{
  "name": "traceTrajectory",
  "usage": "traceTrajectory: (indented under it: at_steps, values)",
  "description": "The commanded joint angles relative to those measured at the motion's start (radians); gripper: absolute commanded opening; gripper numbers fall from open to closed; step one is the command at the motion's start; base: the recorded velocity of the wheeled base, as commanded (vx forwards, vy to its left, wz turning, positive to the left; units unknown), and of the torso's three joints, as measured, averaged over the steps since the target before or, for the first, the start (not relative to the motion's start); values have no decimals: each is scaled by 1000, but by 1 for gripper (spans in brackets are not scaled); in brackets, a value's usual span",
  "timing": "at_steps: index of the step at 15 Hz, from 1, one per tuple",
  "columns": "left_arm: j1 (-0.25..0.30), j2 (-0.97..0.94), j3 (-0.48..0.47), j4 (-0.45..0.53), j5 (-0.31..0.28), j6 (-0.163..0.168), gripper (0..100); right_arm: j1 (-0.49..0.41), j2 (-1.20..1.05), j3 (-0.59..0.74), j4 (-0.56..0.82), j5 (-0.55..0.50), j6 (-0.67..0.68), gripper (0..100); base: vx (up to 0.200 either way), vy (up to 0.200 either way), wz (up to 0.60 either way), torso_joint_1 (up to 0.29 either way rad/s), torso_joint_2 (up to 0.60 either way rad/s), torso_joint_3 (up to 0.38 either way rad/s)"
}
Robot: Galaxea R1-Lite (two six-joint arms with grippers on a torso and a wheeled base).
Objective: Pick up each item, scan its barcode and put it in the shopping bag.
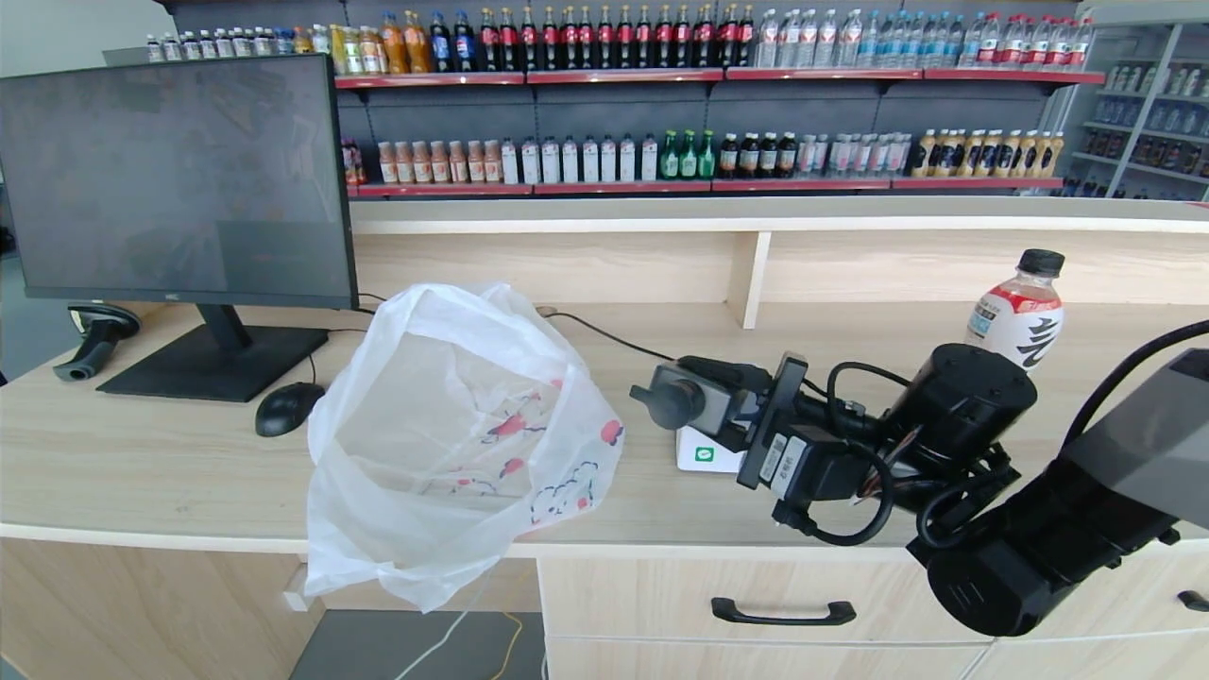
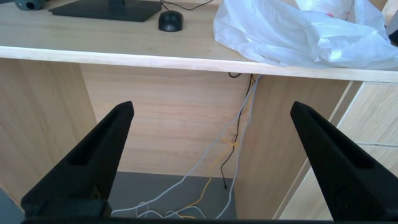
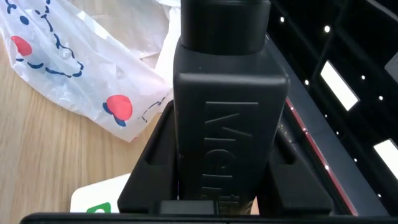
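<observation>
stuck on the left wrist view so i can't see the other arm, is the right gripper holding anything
Observer: Yes, the right gripper is shut on a black bottle above the counter.
Operator: any item left to scan
Observer: One bottle stands upright on the counter, behind the right arm.
Operator: bag got anything in it
Observer: The bag gapes open and looks empty.

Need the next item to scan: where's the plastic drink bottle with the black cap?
Head view: the black-capped plastic bottle stands upright on the pale wooden counter at the robot's right, just behind the right arm.
</observation>
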Motion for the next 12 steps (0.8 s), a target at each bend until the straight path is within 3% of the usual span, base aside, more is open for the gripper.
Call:
traceTrajectory:
  at_steps: [1,12]
  values:
    - [0,0,0,0,0,-1,100,2,13,-5,-1,8,-6,0,0,0,0,0,0,0]
    - [2,0,0,0,0,-1,100,-8,22,-6,-1,22,-12,0,0,0,0,0,0,0]
